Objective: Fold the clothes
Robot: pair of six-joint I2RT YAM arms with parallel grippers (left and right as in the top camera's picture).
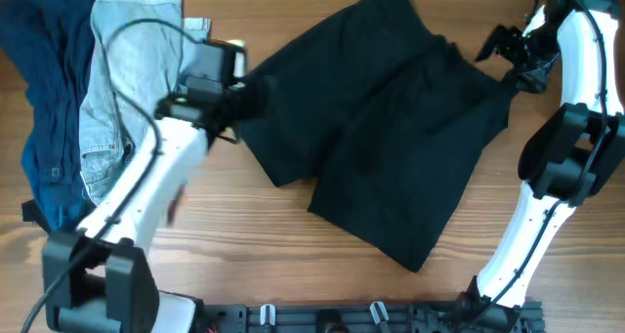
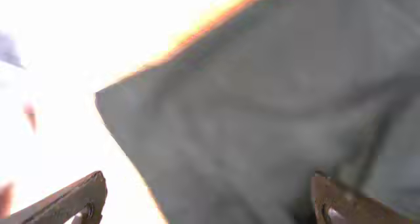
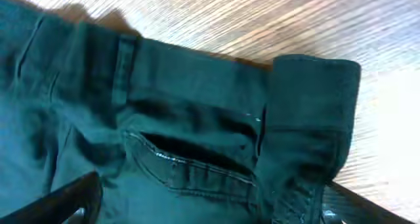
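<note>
The black shorts (image 1: 391, 128) lie spread flat across the middle of the wooden table. My left gripper (image 1: 244, 104) is at the shorts' left edge. In the left wrist view its fingers (image 2: 209, 184) stand wide open over the dark cloth (image 2: 262, 106), whose edge runs between them. My right gripper (image 1: 500, 48) is at the shorts' upper right end. In the right wrist view its fingers (image 3: 210, 198) are open above the waistband and a pocket seam (image 3: 197, 86). Neither holds anything. The pale blue jeans (image 1: 127, 79) and the navy garment (image 1: 39, 108) lie at the far left.
Bare wooden table (image 1: 254, 235) shows in front of the shorts and beyond the waistband (image 3: 262, 20). The arm bases and a black rail (image 1: 342, 318) line the front edge. The left wrist view is overexposed white at the left.
</note>
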